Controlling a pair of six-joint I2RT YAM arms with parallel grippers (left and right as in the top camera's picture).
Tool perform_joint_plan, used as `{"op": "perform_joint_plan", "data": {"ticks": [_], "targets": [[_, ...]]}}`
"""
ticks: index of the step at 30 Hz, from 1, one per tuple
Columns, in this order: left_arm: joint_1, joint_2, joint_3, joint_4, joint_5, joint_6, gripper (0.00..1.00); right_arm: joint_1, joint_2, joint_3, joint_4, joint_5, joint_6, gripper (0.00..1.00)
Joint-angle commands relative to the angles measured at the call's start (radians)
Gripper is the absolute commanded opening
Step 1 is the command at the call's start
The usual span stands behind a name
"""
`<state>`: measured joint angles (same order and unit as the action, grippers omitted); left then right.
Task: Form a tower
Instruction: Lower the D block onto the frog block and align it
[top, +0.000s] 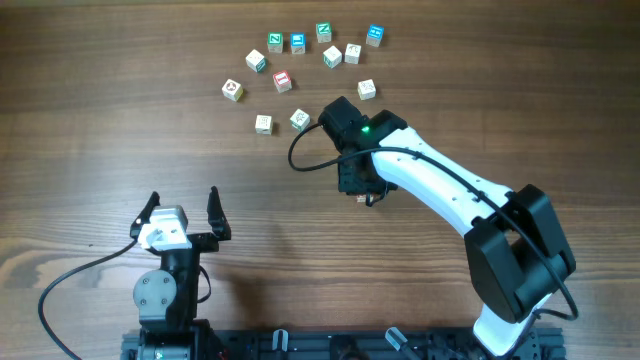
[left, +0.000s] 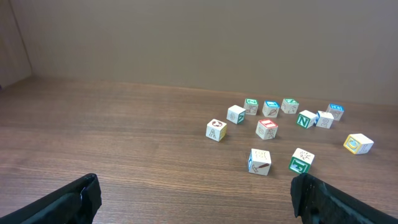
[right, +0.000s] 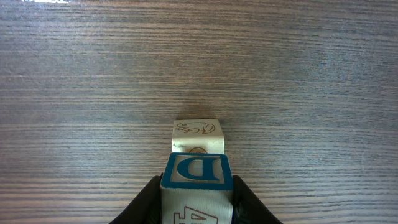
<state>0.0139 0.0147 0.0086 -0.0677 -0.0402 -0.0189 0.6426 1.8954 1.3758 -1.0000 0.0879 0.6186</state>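
Nearest, my left gripper gapes wide. Ahead, my right gripper is clenched on a blue D cube, 1 pale cube touching just beyond: the tower, mid-table, hidden overhead by my arm. Farthest lie 12 loose cubes.

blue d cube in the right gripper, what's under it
A pale cube with a brown drawing shows just past the blue D cube, which the right gripper holds. Their contact, and anything lower, is covered.

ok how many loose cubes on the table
12: seven in the far cluster, three mid, two nearest the right tool. That tool holds a D cube, another cube just beyond; more may be hidden.
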Motion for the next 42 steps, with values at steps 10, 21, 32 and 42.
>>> {"op": "perform_joint_plan", "data": {"ticks": [10, 21, 32, 42], "targets": [[0.006, -0.005, -0.003, 0.000, -0.013, 0.019, 1.00, -0.003, -0.001, -0.010, 0.000, 0.024, 0.011, 0.19], [0.006, -0.005, -0.003, 0.000, -0.013, 0.019, 1.00, -0.003, -0.001, -0.010, -0.011, 0.024, 0.011, 0.38], [0.006, -0.005, -0.003, 0.000, -0.013, 0.019, 1.00, -0.003, -0.001, -0.053, 0.032, 0.024, 0.011, 0.42], [0.006, -0.005, -0.003, 0.000, -0.013, 0.019, 1.00, -0.002, -0.001, -0.053, 0.045, -0.036, 0.010, 0.38]]}}
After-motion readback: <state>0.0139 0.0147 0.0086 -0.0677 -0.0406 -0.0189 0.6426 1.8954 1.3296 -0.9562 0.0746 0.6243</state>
